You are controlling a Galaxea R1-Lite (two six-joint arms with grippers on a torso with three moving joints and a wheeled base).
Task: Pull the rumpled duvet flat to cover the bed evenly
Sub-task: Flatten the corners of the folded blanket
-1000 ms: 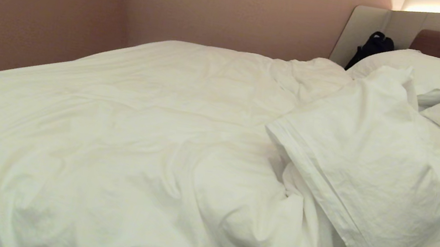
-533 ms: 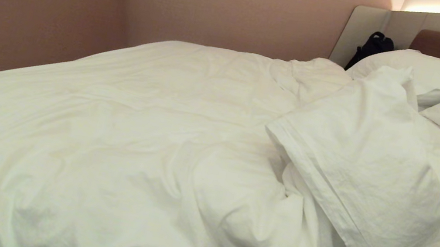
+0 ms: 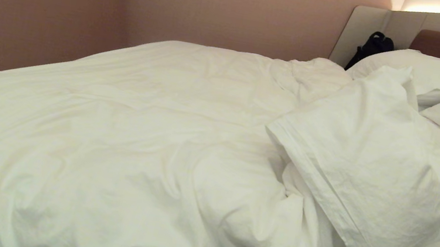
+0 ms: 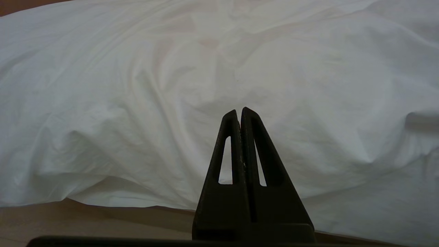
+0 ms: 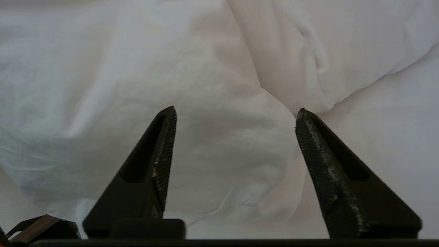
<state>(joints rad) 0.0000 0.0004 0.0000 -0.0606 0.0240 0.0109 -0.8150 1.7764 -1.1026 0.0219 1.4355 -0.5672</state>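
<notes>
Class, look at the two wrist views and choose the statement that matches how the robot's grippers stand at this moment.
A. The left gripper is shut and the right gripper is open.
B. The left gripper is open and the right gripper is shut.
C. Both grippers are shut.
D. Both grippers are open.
A: the left gripper has its fingers pressed together, holding nothing, while the right gripper has its fingers spread wide before the white duvet.

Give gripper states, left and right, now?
Left gripper: closed, empty, by the duvet.
Right gripper: open, holding nothing, facing the duvet.
</notes>
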